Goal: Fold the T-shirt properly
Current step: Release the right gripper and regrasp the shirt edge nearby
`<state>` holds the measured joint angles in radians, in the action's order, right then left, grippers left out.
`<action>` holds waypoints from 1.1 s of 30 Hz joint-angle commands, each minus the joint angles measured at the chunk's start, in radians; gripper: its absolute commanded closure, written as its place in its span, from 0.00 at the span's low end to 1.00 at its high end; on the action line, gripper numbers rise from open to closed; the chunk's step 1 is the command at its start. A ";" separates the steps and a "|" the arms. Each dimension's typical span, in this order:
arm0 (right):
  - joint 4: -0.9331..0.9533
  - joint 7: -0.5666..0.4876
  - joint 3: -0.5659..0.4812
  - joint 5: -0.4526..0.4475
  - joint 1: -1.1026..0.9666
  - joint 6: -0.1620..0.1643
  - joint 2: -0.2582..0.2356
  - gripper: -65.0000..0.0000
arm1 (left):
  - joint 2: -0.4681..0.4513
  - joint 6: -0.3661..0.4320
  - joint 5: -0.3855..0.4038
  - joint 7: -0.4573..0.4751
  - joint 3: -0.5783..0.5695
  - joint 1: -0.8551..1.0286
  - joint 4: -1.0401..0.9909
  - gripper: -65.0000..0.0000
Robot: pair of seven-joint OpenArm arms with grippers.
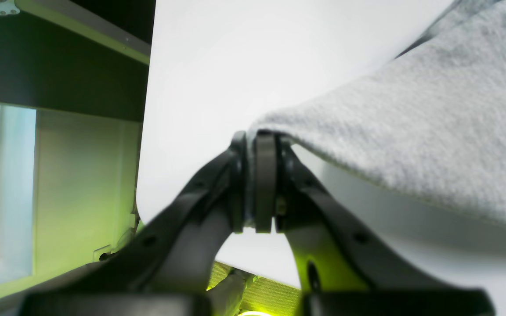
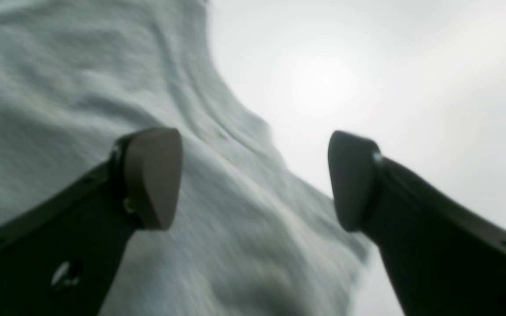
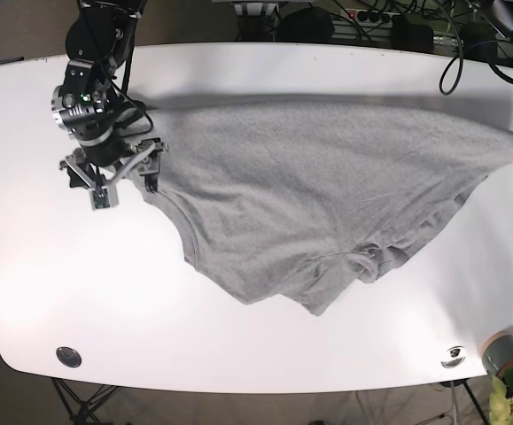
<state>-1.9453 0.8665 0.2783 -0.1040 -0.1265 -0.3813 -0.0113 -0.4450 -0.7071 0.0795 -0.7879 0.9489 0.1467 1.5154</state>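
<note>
Fingers of the left gripper [image 1: 256, 182] are pressed together on a corner of the T-shirt [image 3: 318, 204]; in the left wrist view the grey cloth emerges from between the two black pads and stretches away to the upper right, lifted clear of the white table [image 3: 52, 266] beneath it. Fingers of the right gripper [image 2: 253, 180] stand wide apart and grasp nothing; in the right wrist view one pad [image 2: 152, 175] lies over the grey fabric and the other [image 2: 352, 180] over bare table, so that the edge of the T-shirt runs between them. Whether the pads touch the cloth cannot be told.

The T-shirt, heather grey, lies spread across the far half of the table in the base view. Its far edge runs nearly straight, parallel to the far table edge. Its near edge slopes down from the right gripper [image 3: 123, 173] to a bunched, folded point toward the near middle of the table, then rises to the edge of the view on the side of the left arm, where the cloth narrows to a drawn-out tip. Creases fan from that tip toward the bunched point. No lettering shows on the upward face.

The right gripper sits at the T-shirt's opposite end, its arm reaching in from the far table edge. Two round fittings [image 3: 68, 356] are set near the table's near edge.
</note>
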 commanded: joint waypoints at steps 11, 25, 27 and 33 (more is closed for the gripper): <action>0.469 -0.059 -0.138 -0.007 0.405 0.008 -0.008 0.25 | -0.031 0.009 0.006 0.018 0.006 -0.008 0.021 1.00; 1.068 -0.359 -0.261 -0.009 0.704 0.005 -0.045 0.25 | -0.031 0.009 0.001 0.018 0.008 -0.006 0.023 1.00; 1.142 -0.405 -0.273 -0.007 0.735 0.005 -0.046 0.25 | -0.031 0.009 0.001 0.018 0.008 -0.006 0.023 1.00; 1.329 -0.527 -0.339 -0.009 0.804 0.003 -0.065 0.25 | -0.031 0.009 0.001 0.018 0.008 -0.006 0.023 1.00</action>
<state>-0.6430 0.3824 -0.0437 -0.1043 0.6258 -0.3706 -0.0700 -0.4465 -0.7044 0.0753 -0.7876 0.9489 0.1467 1.5192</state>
